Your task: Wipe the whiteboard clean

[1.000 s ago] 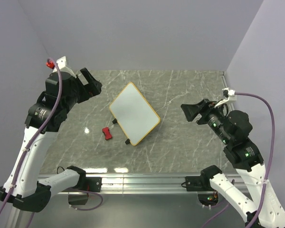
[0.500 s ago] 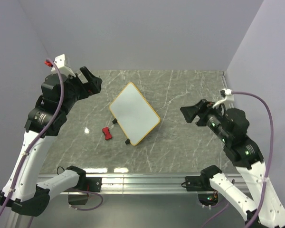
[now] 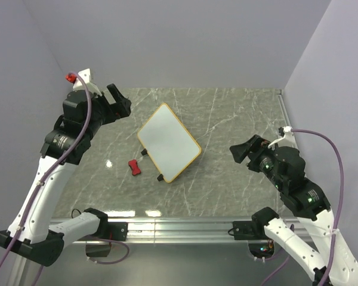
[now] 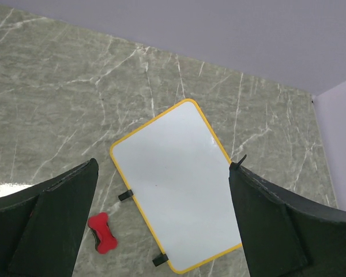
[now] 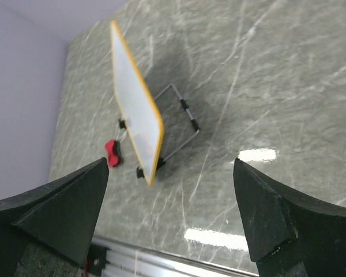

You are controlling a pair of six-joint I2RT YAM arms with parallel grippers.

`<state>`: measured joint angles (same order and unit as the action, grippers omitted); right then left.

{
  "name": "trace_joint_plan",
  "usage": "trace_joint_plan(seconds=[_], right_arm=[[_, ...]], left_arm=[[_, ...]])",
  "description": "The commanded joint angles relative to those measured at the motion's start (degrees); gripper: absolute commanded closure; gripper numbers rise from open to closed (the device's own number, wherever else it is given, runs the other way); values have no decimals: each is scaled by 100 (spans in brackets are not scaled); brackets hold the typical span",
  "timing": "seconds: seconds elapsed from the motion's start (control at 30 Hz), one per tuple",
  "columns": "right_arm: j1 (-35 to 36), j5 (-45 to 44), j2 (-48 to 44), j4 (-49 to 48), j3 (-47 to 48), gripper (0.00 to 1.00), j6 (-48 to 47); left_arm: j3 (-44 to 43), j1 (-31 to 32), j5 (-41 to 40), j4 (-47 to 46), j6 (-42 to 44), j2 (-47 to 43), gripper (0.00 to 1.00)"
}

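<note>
The whiteboard (image 3: pixel 169 142), white with a thin yellow frame, stands tilted on two black feet mid-table. Its face (image 4: pixel 176 184) looks blank from above, and the right wrist view shows it edge-on (image 5: pixel 135 121). A small red-and-black eraser block (image 3: pixel 134 167) lies on the table just left of the board's lower foot (image 4: pixel 101 232) (image 5: pixel 113 153). My left gripper (image 3: pixel 120 100) hangs high at the back left, open and empty, looking down at the board (image 4: pixel 164 167). My right gripper (image 3: pixel 241 146) hovers to the board's right, open and empty (image 5: pixel 170 164).
A thin wire stand (image 5: pixel 181 115) props the board from behind. The marble tabletop (image 3: pixel 227 119) is walled in by lilac panels on the left, back and right. An aluminium rail (image 3: pixel 179 226) runs along the near edge between the arm bases.
My left gripper has shifted slightly right. My right arm has drawn back toward its base, and its jaws have spread a little wider. Board and eraser have not moved.
</note>
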<state>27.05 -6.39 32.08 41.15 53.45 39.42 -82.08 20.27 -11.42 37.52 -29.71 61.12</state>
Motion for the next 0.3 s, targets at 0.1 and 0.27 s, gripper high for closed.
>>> trace_joint_plan(seconds=[0.1,0.27], right_arm=[[37,-933,308,-678,6,3,506],[37,-707,721,-845,350,2,-30]], left_arm=[[113,-6,-18,-324,45,14,1],[290,3,87,-473,150,66,0]])
